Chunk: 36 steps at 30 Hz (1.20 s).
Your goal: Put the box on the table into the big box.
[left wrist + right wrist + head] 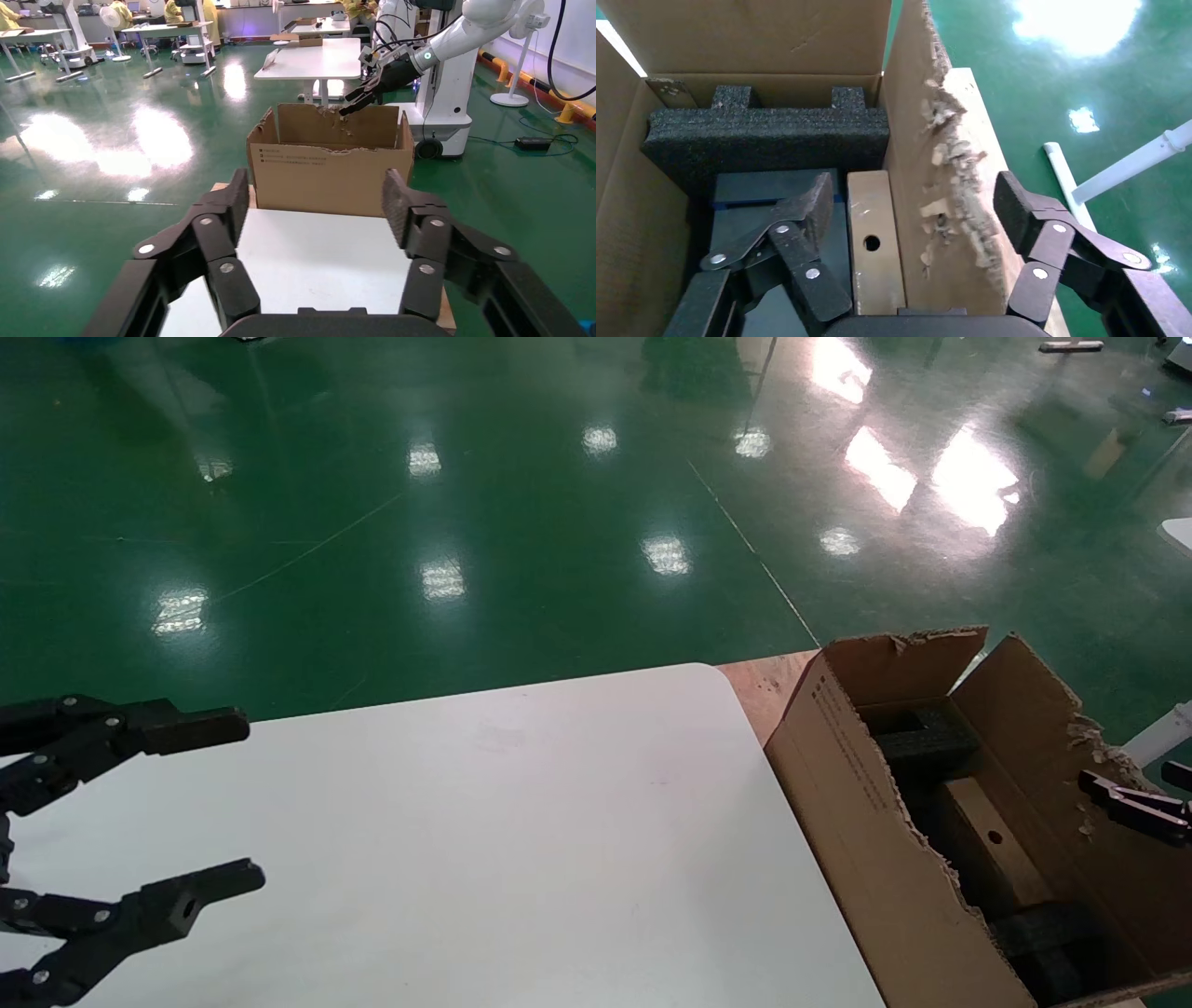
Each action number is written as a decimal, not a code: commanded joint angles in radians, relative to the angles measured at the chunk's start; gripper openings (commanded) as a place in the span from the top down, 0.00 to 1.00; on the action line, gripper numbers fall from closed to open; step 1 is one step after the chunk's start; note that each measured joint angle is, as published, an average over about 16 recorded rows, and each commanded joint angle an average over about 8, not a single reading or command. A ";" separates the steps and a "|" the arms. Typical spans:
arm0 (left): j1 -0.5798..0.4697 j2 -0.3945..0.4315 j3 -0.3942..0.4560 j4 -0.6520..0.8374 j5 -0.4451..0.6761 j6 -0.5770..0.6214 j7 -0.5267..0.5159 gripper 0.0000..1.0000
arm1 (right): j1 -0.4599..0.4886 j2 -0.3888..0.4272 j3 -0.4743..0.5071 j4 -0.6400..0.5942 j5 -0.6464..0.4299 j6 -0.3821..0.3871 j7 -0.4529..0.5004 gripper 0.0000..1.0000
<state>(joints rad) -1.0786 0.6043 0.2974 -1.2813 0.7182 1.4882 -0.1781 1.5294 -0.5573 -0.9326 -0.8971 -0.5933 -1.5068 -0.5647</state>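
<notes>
Cardboard is already sitting in cardboard: the box [876, 242] is lying inside the big box [871, 822], beside the black foam [765, 137]. I am hovering the right gripper [916, 210] spread wide astride its torn wall, holding nothing; the left gripper [209, 808] is idling open over the table [521, 840]. I judge placing done; next I am lifting the right arm clear.
</notes>
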 commanded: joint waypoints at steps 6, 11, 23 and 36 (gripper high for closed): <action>0.000 0.000 0.000 0.000 0.000 0.000 0.000 0.00 | 0.006 -0.004 0.001 0.007 0.003 -0.014 -0.003 0.00; 0.000 0.000 0.000 0.001 0.000 0.000 0.000 0.00 | 0.052 -0.021 0.000 0.030 0.003 -0.058 -0.011 0.00; -0.001 0.000 0.001 0.001 0.000 0.000 0.001 0.00 | 0.264 -0.054 0.036 0.119 -0.104 -0.092 -0.073 0.00; 0.000 0.000 0.001 0.001 0.000 0.000 0.001 0.00 | 0.412 -0.092 0.080 0.152 -0.179 -0.091 -0.167 0.00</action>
<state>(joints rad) -1.0791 0.6039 0.2984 -1.2801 0.7179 1.4882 -0.1773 1.9276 -0.6452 -0.8548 -0.7475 -0.7677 -1.5976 -0.7271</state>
